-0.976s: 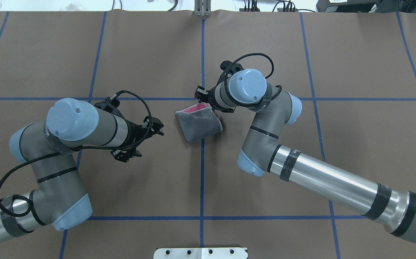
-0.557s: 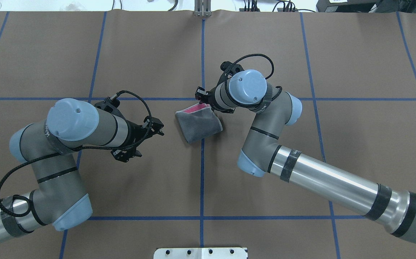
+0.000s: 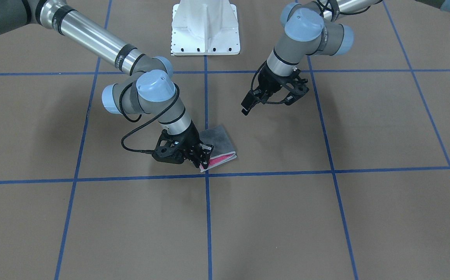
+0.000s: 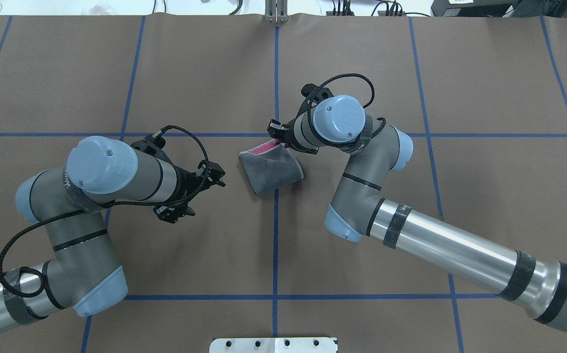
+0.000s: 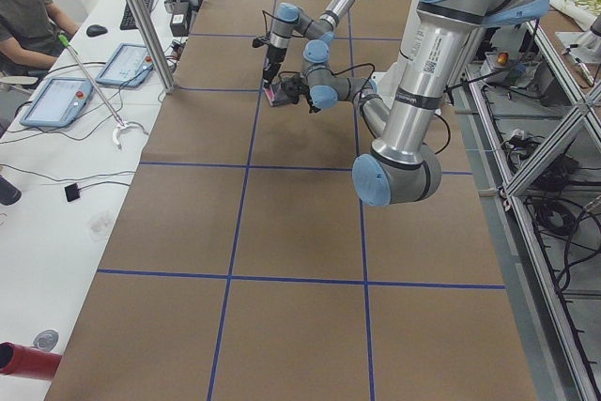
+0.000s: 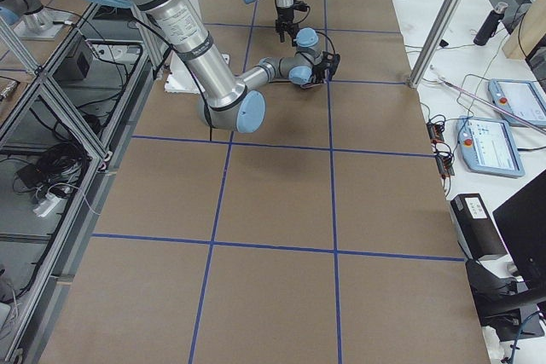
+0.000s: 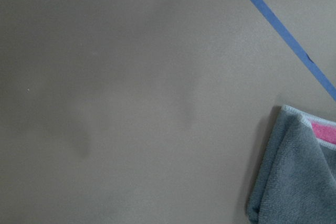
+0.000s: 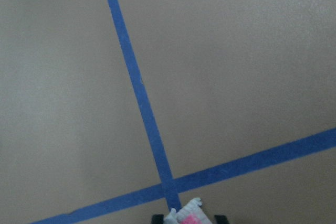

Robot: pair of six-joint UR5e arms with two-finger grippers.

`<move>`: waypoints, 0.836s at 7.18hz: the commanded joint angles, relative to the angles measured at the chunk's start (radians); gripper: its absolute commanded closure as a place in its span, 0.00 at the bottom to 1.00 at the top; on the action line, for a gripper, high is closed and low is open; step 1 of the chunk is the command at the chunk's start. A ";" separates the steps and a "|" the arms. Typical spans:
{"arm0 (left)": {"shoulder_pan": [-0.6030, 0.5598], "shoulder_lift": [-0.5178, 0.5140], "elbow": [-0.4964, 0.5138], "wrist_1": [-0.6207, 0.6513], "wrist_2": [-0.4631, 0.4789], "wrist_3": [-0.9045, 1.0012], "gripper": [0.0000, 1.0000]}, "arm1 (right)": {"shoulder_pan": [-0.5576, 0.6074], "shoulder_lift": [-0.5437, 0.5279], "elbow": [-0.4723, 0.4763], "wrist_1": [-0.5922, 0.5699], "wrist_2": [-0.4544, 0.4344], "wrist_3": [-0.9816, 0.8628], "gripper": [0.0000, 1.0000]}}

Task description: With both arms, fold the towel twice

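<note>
- towel lies folded into a small packet near the middle of the brown table, dark grey face outward, with a strip of pink showing along its far, open edge.
- it straddles the lengthwise blue tape line, just on the robot's side of the cross line.
- right gripper points down at the packet's far corner. in the right wrist view the pale-edged corner sits between the two black fingertips, which stand close together with a sliver of gap on one side. whether they pinch the cloth i cannot tell.
- left gripper hovers above the table, apart from the towel's left side, its fingers spread and holding nothing.
- the left wrist view shows the towel's near corner at its lower right, with bare table beside it.
</note>
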 commanded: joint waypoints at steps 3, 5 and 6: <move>0.002 -0.007 0.002 0.000 0.000 -0.003 0.01 | 0.000 -0.020 0.018 0.000 -0.004 0.000 1.00; 0.002 -0.010 0.002 0.000 0.000 -0.004 0.01 | 0.002 -0.019 0.056 -0.008 -0.004 0.006 1.00; 0.002 -0.010 0.002 0.000 0.000 -0.004 0.01 | 0.008 -0.014 0.062 -0.015 -0.004 0.006 1.00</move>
